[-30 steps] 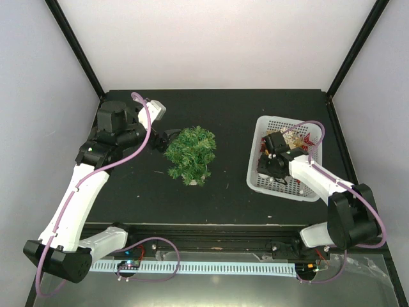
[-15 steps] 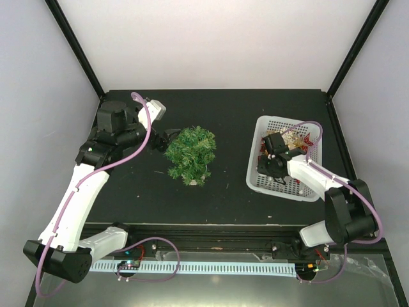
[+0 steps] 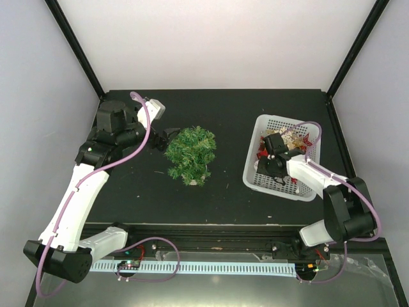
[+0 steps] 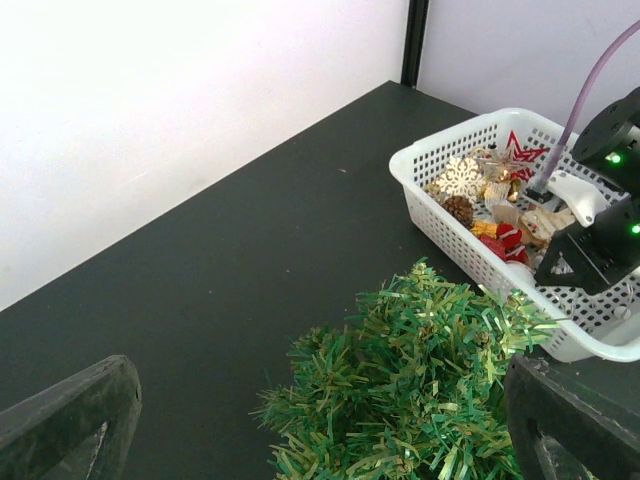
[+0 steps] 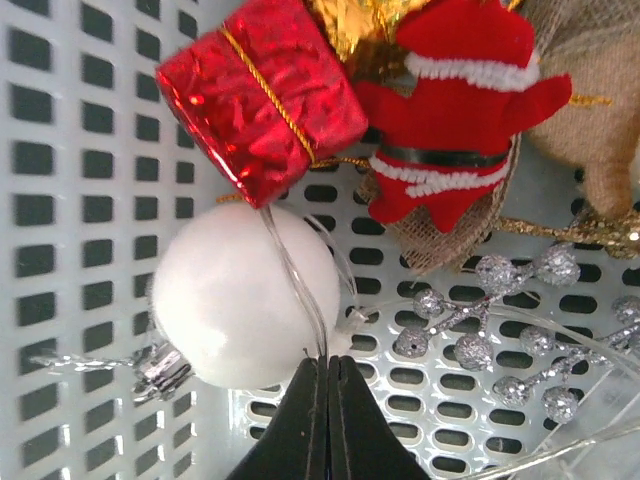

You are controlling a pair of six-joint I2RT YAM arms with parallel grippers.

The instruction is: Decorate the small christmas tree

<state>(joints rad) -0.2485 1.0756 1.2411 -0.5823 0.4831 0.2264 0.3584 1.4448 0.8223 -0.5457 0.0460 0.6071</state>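
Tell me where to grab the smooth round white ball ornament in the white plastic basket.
Grip the smooth round white ball ornament by its silver cap, coming down from above. The sphere is smooth and wide, so likely slippery; the cap juts sideways over bare white plastic basket floor, clear of the red foil gift box.

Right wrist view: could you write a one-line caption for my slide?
Right gripper shut on a thin thread lying over a white ball in the basket.

The small christmas tree is made of glossy green plastic needles, the white mesh basket of smooth plastic; the red cube gift box is wrapped in crinkled foil.
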